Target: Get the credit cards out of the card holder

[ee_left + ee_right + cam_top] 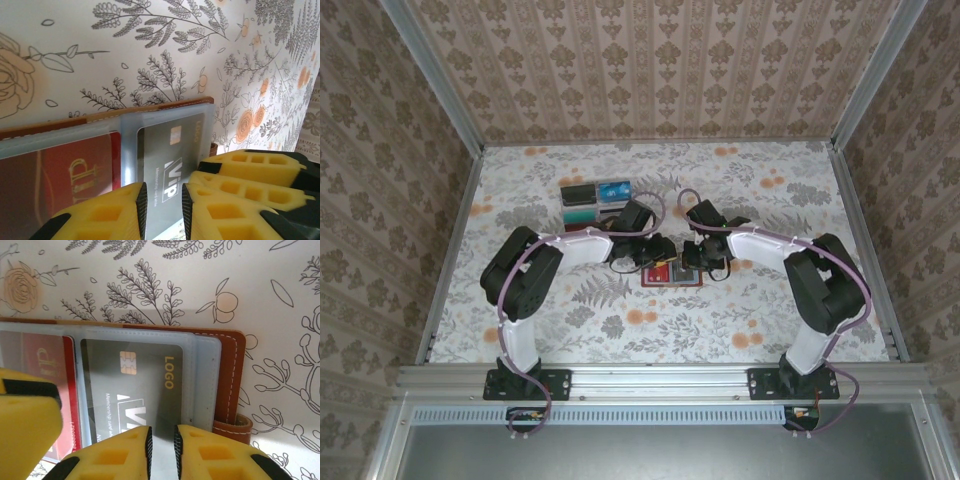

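I'm watching left tool (162,210) and right tool (162,445), both parted a slit and gripping nothing I can confirm, crowding one grey card (135,390) in the card holder (232,370) at the tabletop (520,330) centre, risking a tool clash or dragging the holder.

Bolted side by side at near edge: left arm (525,275) and right arm (820,285), black-and-white jointed units, elbows raised outward, forearms angled inward toward centre. Slanted down: left gripper (163,210), yellow ribbed two-finger type, jaws parallel with narrow gap. Steeper pose for right gripper (162,447), identical type, narrow gap. Set just beside each other.
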